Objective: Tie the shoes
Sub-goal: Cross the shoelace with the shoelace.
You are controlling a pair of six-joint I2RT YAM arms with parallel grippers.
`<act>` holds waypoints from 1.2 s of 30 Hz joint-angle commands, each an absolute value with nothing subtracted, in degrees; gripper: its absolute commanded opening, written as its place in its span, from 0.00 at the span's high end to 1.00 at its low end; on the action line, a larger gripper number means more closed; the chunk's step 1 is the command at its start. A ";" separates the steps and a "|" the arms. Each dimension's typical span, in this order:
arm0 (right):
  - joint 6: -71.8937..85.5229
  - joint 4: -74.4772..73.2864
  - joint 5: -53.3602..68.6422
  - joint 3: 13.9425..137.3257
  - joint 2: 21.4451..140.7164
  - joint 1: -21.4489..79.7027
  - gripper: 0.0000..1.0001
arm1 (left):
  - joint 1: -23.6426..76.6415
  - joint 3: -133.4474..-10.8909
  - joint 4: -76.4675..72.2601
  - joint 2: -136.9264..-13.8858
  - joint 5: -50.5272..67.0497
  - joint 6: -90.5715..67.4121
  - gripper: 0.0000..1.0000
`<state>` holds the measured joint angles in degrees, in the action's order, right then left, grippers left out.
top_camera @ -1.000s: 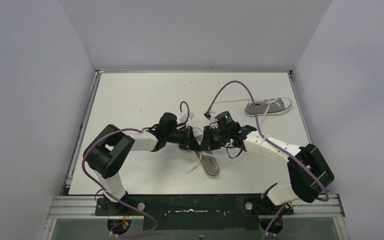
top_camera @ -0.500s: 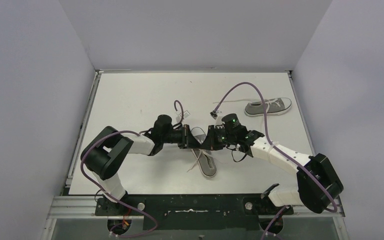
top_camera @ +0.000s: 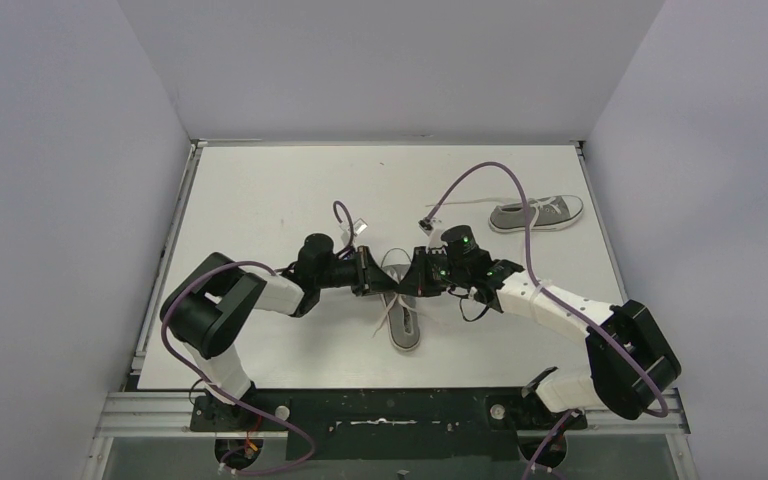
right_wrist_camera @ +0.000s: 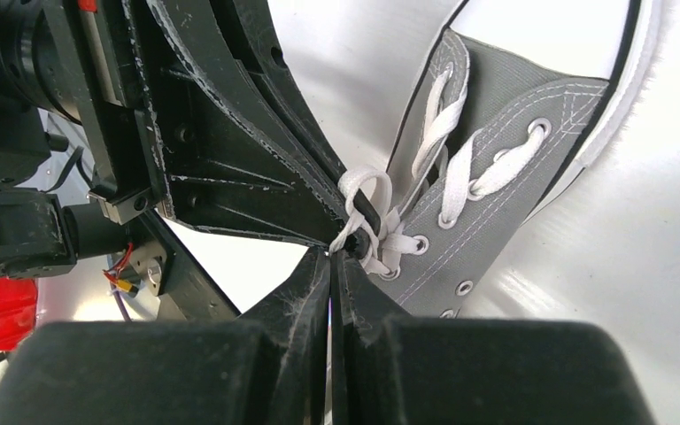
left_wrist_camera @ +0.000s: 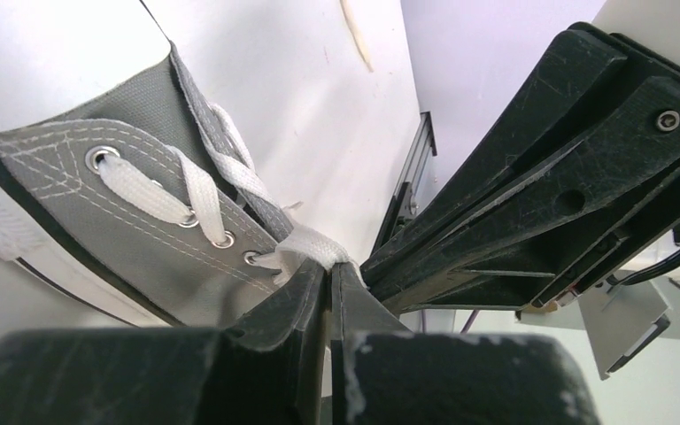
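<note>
Two tools, L gripper point(top_camera: 380, 280) and R gripper point(top_camera: 415, 281), each clamped on white lace point(right_wrist_camera: 362, 189), tips meeting above eyelets of near shoe point(top_camera: 403, 326).

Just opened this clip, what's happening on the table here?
The left gripper and right gripper meet over the small grey canvas sneaker at the centre. Each is shut on its white laces, tips almost touching. A small loop shows, but no finished bow. The second grey sneaker lies at the far right, untouched.
</note>
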<state>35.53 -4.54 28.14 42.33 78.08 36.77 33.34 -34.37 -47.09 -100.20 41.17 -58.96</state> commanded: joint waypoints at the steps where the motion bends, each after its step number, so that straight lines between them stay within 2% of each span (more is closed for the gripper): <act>1: 36.67 -2.79 33.59 43.37 77.60 37.61 1.00 | 31.88 -34.05 -60.50 -100.81 36.25 -63.33 1.00; 7: 37.18 -0.49 33.20 44.27 78.62 37.70 1.00 | 33.27 -34.09 -61.02 -102.27 36.74 -63.87 1.00; 16: 38.15 2.88 33.74 47.84 84.44 38.79 1.00 | 35.96 -34.30 -79.08 -114.06 40.83 -70.36 1.00; 20: 36.80 -1.41 33.73 47.89 83.19 38.93 1.00 | 35.86 -33.46 -79.57 -114.15 39.58 -68.87 1.00; 29: 30.23 -18.42 32.75 49.95 75.17 34.58 0.64 | 35.36 -32.98 -75.39 -111.39 38.87 -66.32 1.00; 33: 27.06 -22.60 33.02 50.45 73.19 29.82 0.57 | 34.86 -33.58 -73.92 -110.58 38.75 -66.06 1.00; 36: 24.43 -23.81 33.72 51.62 74.43 26.82 0.58 | 34.76 -34.52 -70.69 -109.31 38.81 -64.60 1.00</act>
